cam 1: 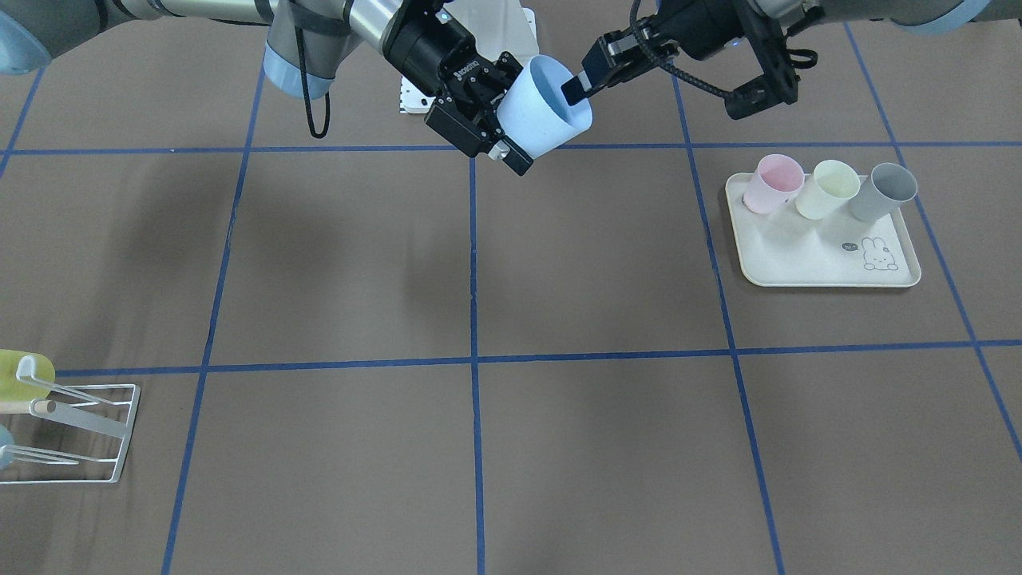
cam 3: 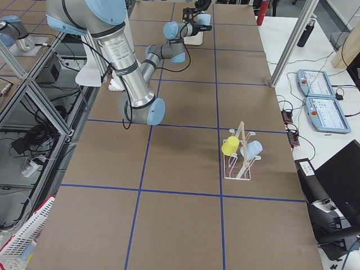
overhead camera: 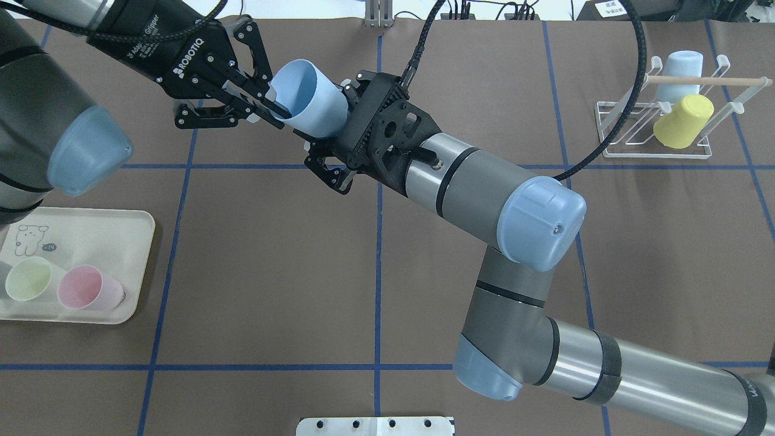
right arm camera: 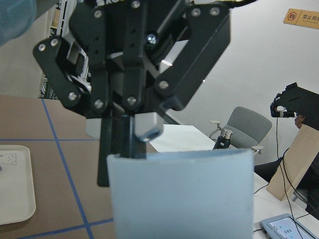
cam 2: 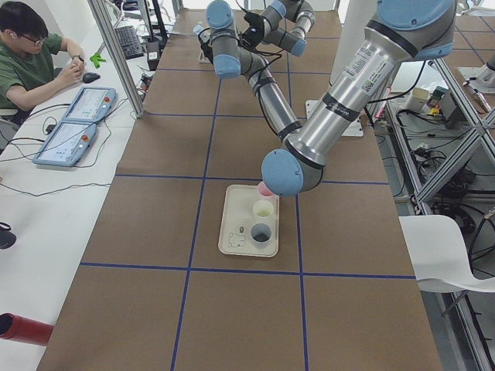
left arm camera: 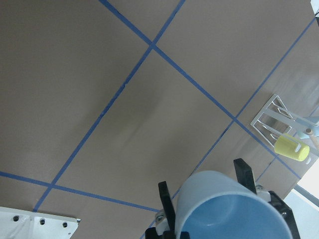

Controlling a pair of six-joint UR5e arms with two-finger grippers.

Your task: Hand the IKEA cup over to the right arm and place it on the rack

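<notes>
A light-blue IKEA cup (cam 1: 543,112) (overhead camera: 315,103) hangs tilted above the table's far middle, held from both ends. My left gripper (cam 1: 576,86) (overhead camera: 271,104) pinches its rim, one slim finger inside the mouth and one outside. From the other end my right gripper (cam 1: 515,112) (overhead camera: 330,121) clasps the cup's body near the base; in the left wrist view its black fingers (left arm camera: 167,199) hug both sides of the cup (left arm camera: 229,209). The white wire rack (overhead camera: 660,142) (cam 1: 80,431) stands far off on my right side, bearing a yellow cup (overhead camera: 681,121) and a pale blue cup (overhead camera: 681,69).
A cream tray (overhead camera: 91,224) (cam 1: 822,263) with a bunny drawing lies on my left side, holding a pink cup (cam 1: 773,184), a pale yellow one (cam 1: 830,188) and a grey one (cam 1: 882,192). A white mounting plate (overhead camera: 375,426) sits at my base. A person (cam 2: 31,54) sits at a side desk.
</notes>
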